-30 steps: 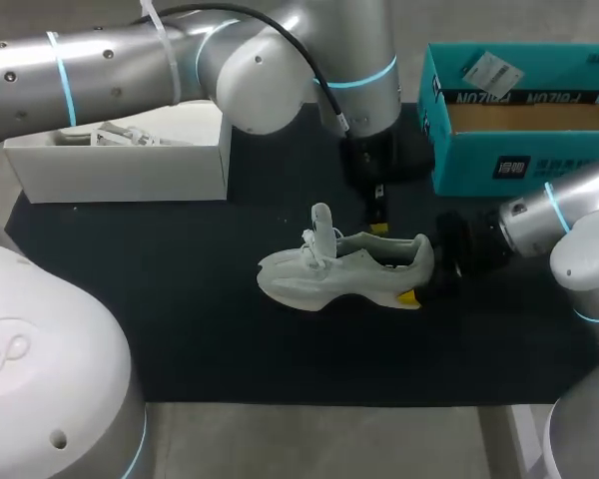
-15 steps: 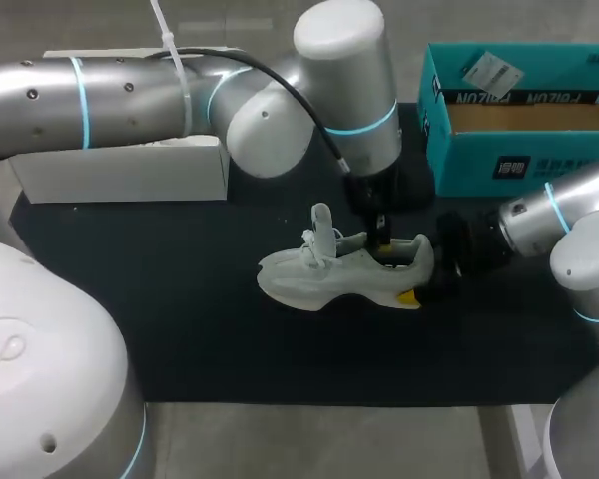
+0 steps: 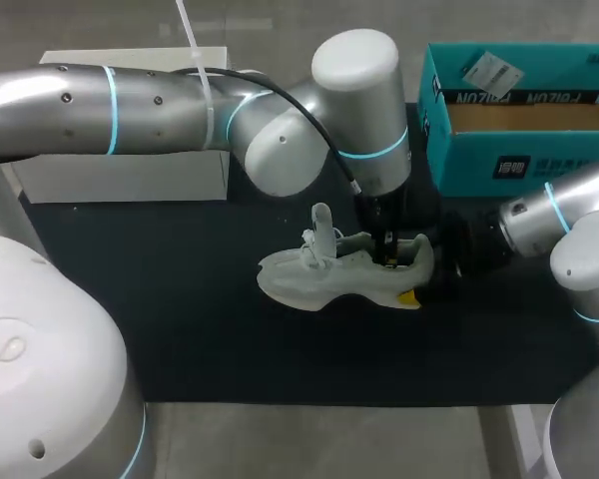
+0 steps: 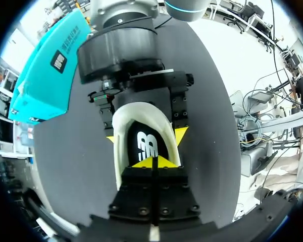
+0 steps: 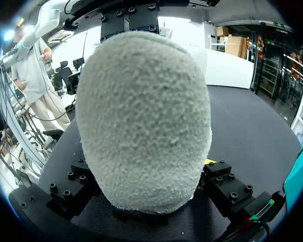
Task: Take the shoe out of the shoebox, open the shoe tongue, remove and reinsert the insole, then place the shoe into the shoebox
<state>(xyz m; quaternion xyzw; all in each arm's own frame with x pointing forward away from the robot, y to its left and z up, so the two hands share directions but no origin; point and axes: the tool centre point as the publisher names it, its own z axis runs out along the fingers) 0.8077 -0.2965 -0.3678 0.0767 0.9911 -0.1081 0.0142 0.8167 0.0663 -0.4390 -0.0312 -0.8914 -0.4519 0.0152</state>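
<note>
Left gripper (image 4: pixel 152 162), yellow tips pressed together, pokes down into the shoe (image 3: pixel 329 274) just over the insole (image 4: pixel 147 143).
Right gripper (image 3: pixel 424 277) clamps the heel from both sides. The white shoe sits mid-table on the dark mat (image 3: pixel 180 299), with its tongue (image 3: pixel 322 225) standing up. Farther back, the open teal shoebox (image 3: pixel 519 110) sits at the right and a white box (image 3: pixel 130 175) at the left.

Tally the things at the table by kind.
Shoes: 1 (pale grey knit sneaker)
Boxes: 2 (teal cardboard shoebox, white open-topped box)
Grippers: 2 (left gripper in the sneaker's opening, right gripper clamping its heel)
Total: 5
</note>
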